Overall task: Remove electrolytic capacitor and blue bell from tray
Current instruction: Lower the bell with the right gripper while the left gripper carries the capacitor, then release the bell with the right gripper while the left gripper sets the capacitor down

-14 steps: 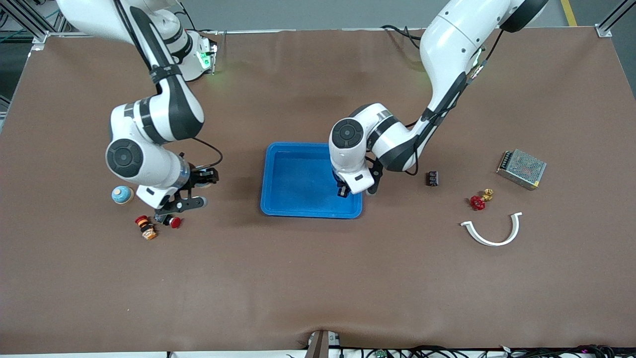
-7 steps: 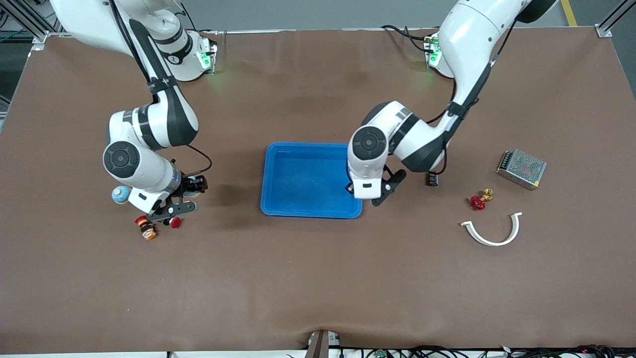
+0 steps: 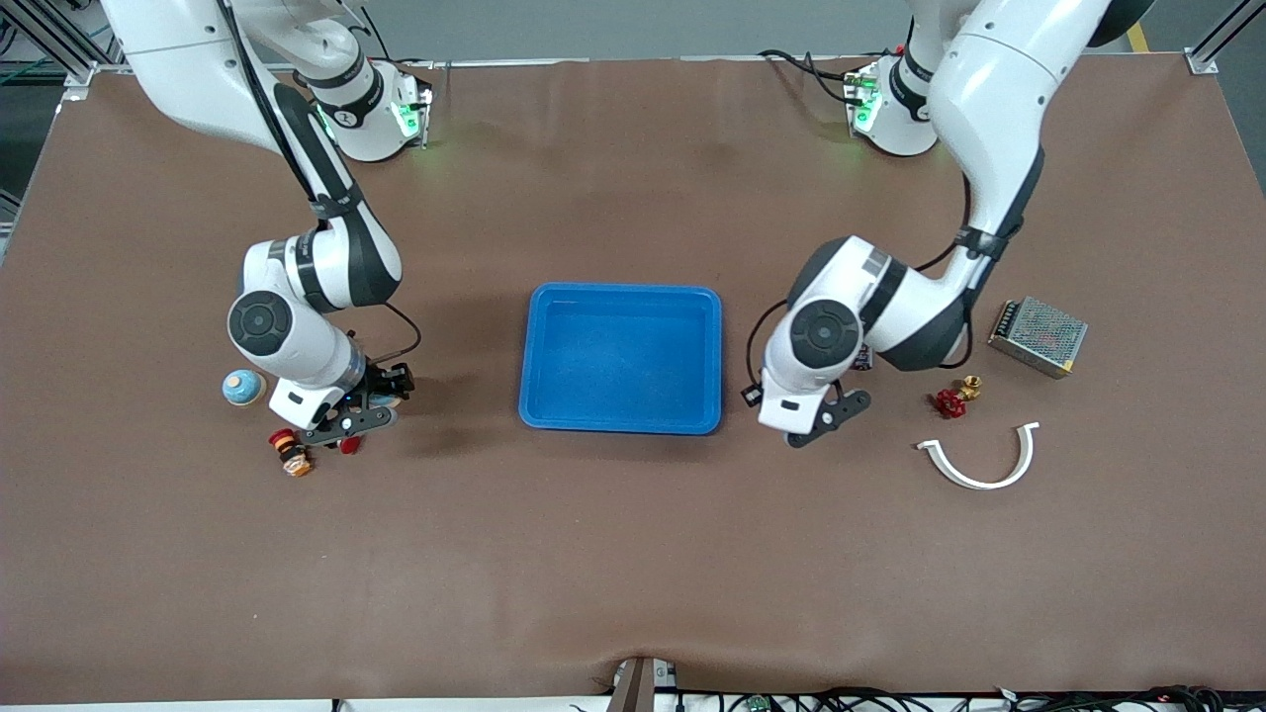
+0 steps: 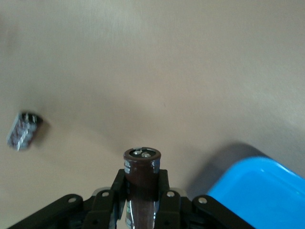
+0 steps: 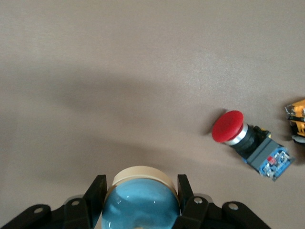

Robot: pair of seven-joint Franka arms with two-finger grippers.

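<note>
**Both parts carried clear of the tray; set-down is the open item**

Brown matting covers the whole table point(image 3: 633, 554), and both arms hang over bare stretches of it.

Left gripper point(image 3: 806, 420): fingers point(image 4: 164, 186) pressed onto the electrolytic capacitor point(image 4: 141, 168), a dark brown can pinched low on its body. Its long axis runs along the fingers, the metal end cap standing proud of the tips. The gripper is over the mat just beside the tray point(image 3: 539, 356), off the short rim that faces the left arm's end. A corner of that rim shows in the left wrist view. A second capacitor point(image 4: 23, 130) already lies on its side on the mat near the gripper.

Right gripper point(image 3: 351, 420): fingers point(image 5: 95, 193) clamped on the blue bell point(image 5: 141, 202), a glossy blue dome on a cream rim. It is over the mat well apart from the tray, toward the right arm's end. A red push button point(image 5: 243, 140) lies near it on the mat. Another blue bell point(image 3: 243, 387) sits near (not touching it).

Judgement: the deciding relation is straight down. Each held part has open mat beneath it, the tray lying sideways from both grippers. The capacitor should lower along its axis and may tip on release.
</note>
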